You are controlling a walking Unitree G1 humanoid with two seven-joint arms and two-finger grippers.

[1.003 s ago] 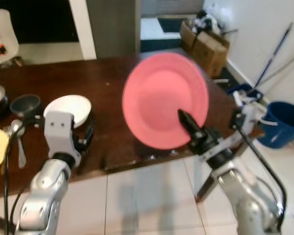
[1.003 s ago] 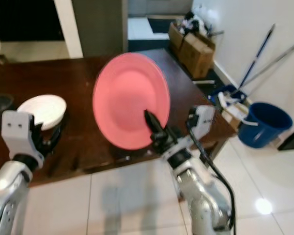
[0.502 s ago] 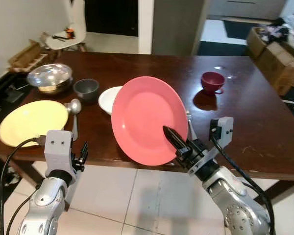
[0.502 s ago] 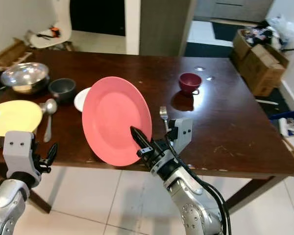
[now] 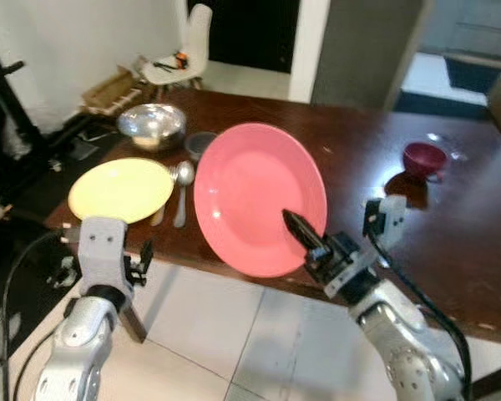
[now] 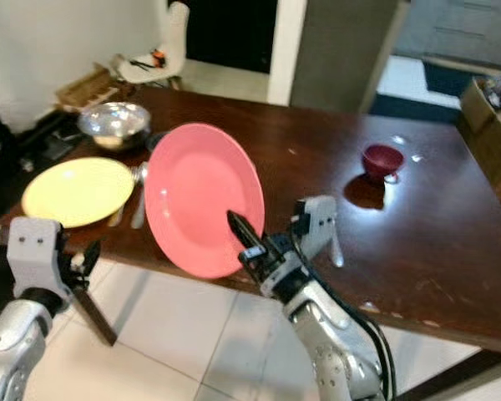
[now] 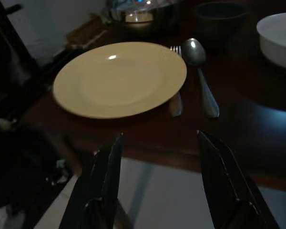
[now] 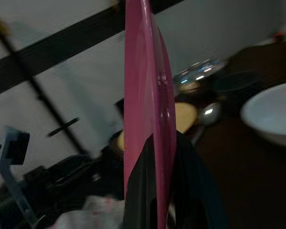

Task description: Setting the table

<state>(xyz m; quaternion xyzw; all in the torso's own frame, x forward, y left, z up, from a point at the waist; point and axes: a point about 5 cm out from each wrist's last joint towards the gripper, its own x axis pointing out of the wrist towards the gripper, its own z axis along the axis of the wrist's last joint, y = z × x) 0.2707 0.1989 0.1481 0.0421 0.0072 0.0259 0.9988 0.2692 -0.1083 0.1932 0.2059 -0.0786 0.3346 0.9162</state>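
A pink plate point(image 5: 259, 196) hangs tilted on edge over the near edge of the dark wooden table point(image 5: 359, 150). My right gripper point(image 5: 305, 236) is shut on its lower rim; the right wrist view shows the plate point(image 8: 145, 95) edge-on between the fingers point(image 8: 148, 191). A yellow plate point(image 5: 121, 188) lies at the table's left end with a spoon point(image 5: 182, 180) and a fork point(image 7: 175, 100) beside it. My left gripper point(image 7: 162, 181) is open, low in front of the table edge near the yellow plate point(image 7: 119, 78), holding nothing.
A steel bowl point(image 5: 150, 125), a dark bowl point(image 5: 202, 142) and a white bowl point(image 7: 279, 31) stand behind the yellow plate. A maroon cup point(image 5: 423, 156) sits far right. A white chair point(image 5: 192, 33) and cardboard clutter point(image 5: 108, 88) stand beyond the table. Tiled floor point(image 5: 234, 334) lies below.
The camera has swung left, so the table's left end with the yellow plate is now in front. The pink plate stays in my right gripper.
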